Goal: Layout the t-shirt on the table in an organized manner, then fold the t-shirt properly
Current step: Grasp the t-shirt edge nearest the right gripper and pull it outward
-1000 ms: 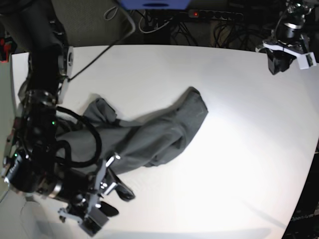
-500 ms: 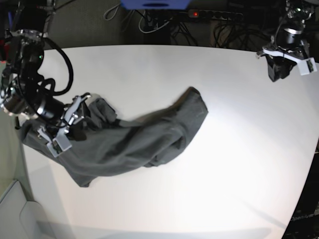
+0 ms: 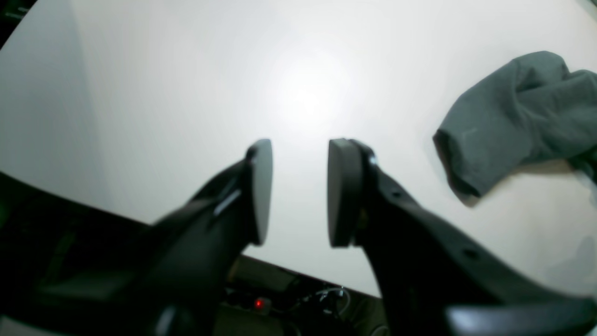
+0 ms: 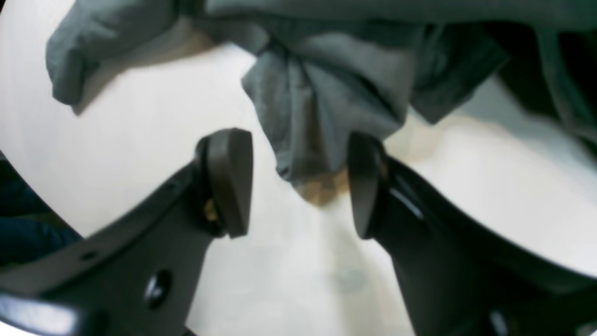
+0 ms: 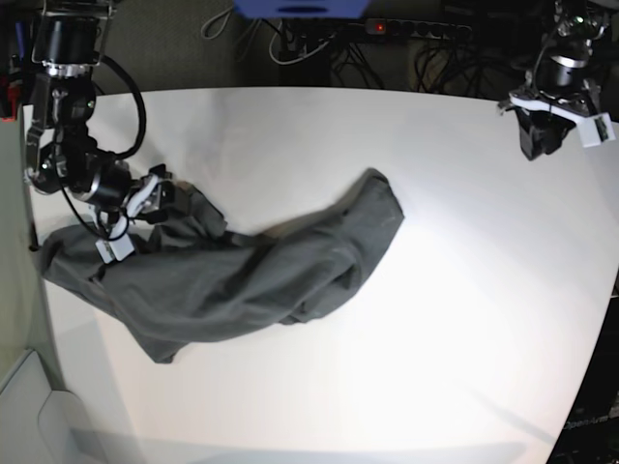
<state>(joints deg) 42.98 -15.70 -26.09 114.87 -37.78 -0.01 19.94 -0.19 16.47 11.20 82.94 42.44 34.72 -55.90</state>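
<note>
The dark grey t-shirt (image 5: 261,275) lies crumpled in a long diagonal heap across the left half of the white table (image 5: 435,319). My right gripper (image 5: 145,208) hovers at the shirt's upper left bunch. In the right wrist view this gripper (image 4: 298,186) is open, and a gathered fold of the t-shirt (image 4: 326,102) reaches down between its fingertips (image 4: 228,182). My left gripper (image 5: 542,135) hangs over the table's back right corner, far from the shirt. It (image 3: 298,191) is open with nothing between its pads, and the t-shirt's far end (image 3: 503,121) lies off to its right.
The shirt's left end (image 5: 44,261) lies close to the table's left edge. Behind the table's back edge are a power strip (image 5: 416,27) with a red light, loose cables and a blue object (image 5: 300,8). The table's rounded right edge (image 5: 600,319) drops off to a dark floor.
My right arm has swung from the table's front left up to the shirt's back left bunch, and the shirt's left part now lies spread toward the table's left edge. The left arm has barely moved.
</note>
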